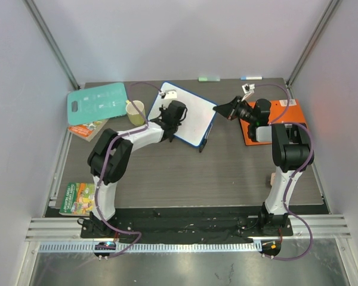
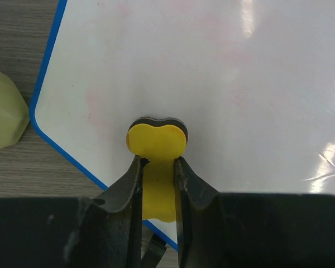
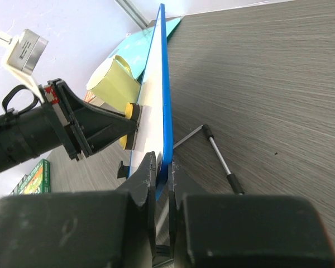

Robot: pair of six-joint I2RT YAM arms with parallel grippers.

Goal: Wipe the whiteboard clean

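Mid-wipe: the left gripper point(image 2: 157, 163) is clamped tight on the one yellow eraser point(image 2: 156, 139), pressed flat to the one whiteboard point(image 2: 212, 84) propped at the back middle of the table point(image 1: 227, 173) (faint pink smudges show), the right gripper point(image 3: 162, 163) pinches its blue edge, and next should come firm sweeps across those smudges.

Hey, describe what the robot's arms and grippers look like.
Both arms have white links and bulky black joints: left arm, right arm. A purple cable loops along each. The left gripper and right gripper have black bodies with dark, tapering fingers.
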